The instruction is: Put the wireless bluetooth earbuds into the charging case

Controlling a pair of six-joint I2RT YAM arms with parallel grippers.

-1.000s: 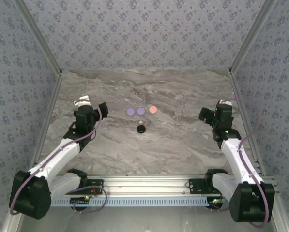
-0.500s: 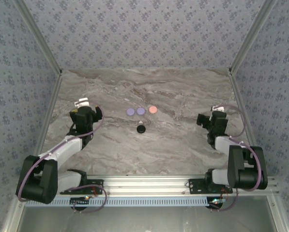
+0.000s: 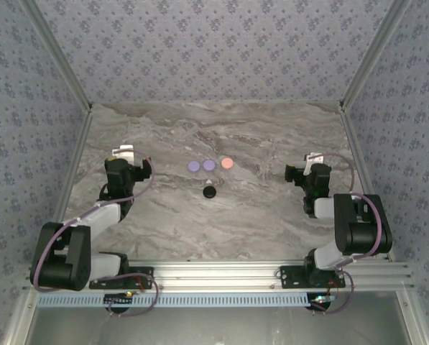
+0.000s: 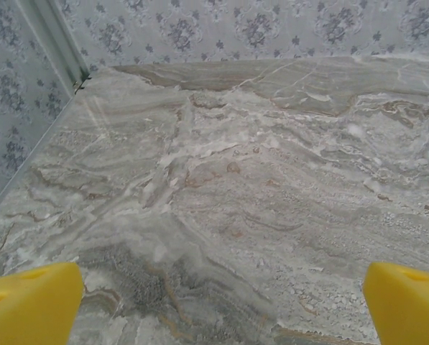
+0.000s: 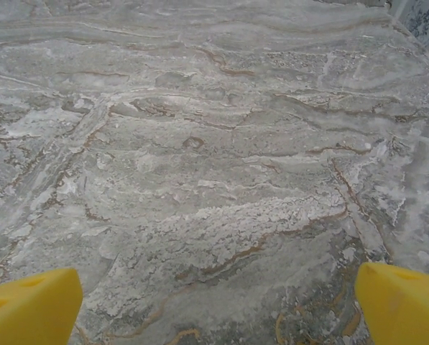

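Observation:
Two lilac discs (image 3: 193, 166) (image 3: 209, 164) and a pink disc (image 3: 227, 163) lie in a row at mid-table. A black disc (image 3: 210, 192) lies just in front of them. Between the row and the black disc sits a tiny whitish bud (image 3: 208, 182), one of the earbuds. I cannot tell which disc is the charging case. My left gripper (image 3: 131, 165) (image 4: 218, 309) hangs open to the left of the discs, over bare marble. My right gripper (image 3: 305, 171) (image 5: 215, 309) is open well to their right, with nothing between its yellow fingertips (image 5: 31, 305).
The marble tabletop (image 3: 257, 208) is walled by patterned panels at the back and both sides. Both arms are folded back, with their elbows near the aluminium rail (image 3: 214, 273) at the near edge.
Both arms have folded in toward their bases. The right gripper has shifted left and slightly farther back, the left one slightly left. Both stayed open; the discs have not moved.

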